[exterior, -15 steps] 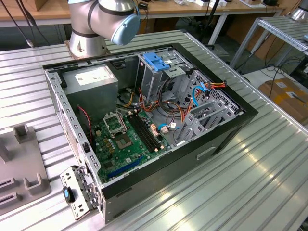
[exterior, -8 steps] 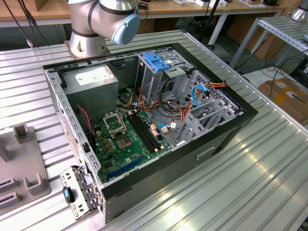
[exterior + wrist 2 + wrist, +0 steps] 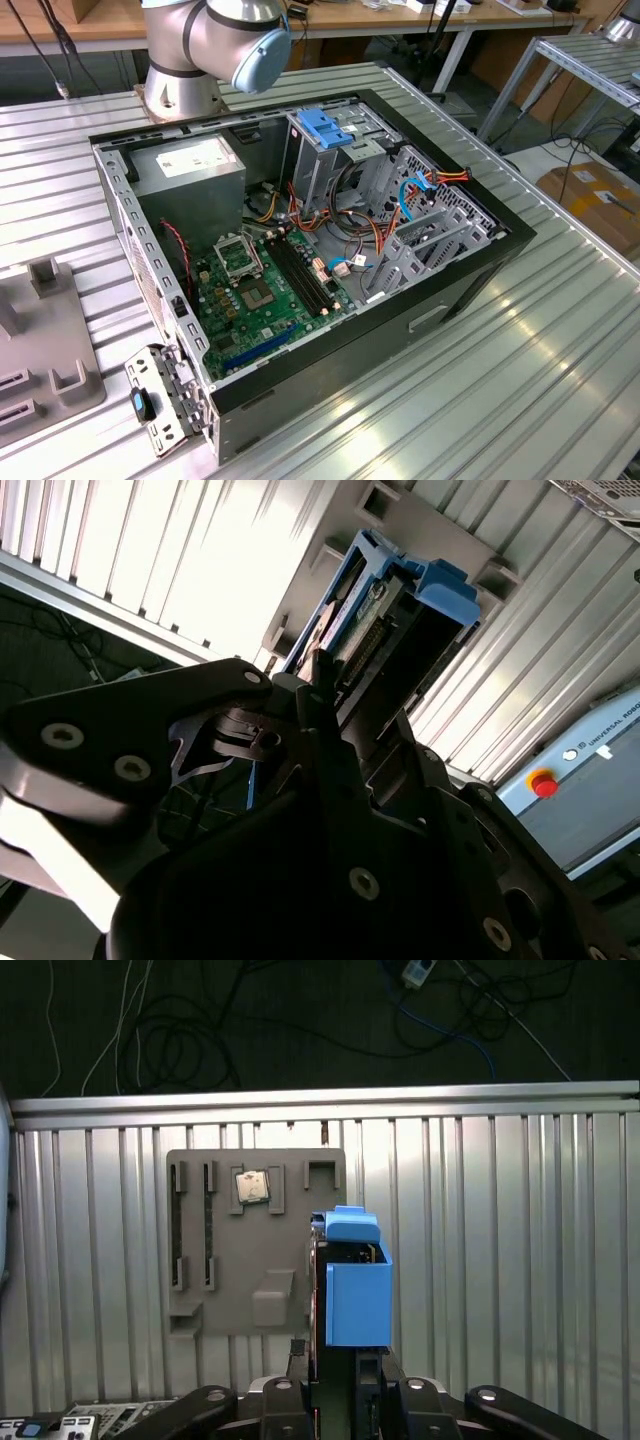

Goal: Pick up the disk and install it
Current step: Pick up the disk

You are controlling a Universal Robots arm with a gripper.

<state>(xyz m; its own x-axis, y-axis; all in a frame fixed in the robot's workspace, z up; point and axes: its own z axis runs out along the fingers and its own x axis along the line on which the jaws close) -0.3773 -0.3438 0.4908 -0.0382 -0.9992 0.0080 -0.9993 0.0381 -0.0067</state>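
Observation:
The disk (image 3: 357, 1290) stands edge-on between my fingers in the first wrist view, with a blue side rail facing the camera and a blue cap on its far end. In the second wrist view the disk (image 3: 385, 610) shows its metal body, connector edge and blue rails. My gripper (image 3: 340, 1365) is shut on the disk's near end, and the gripper (image 3: 335, 695) also appears in the second wrist view. The disk hangs above the ribbed metal table, just beside a grey fixture plate (image 3: 255, 1245).
The open computer case (image 3: 470, 270) lies on the table with a motherboard (image 3: 260, 290), a grey power-supply box (image 3: 190, 165), a drive cage with a light-blue latch piece (image 3: 325, 125) and loose cables. A small chip (image 3: 251, 1187) sits on the fixture plate (image 3: 40, 345). The arm's base (image 3: 185, 60) stands behind the case.

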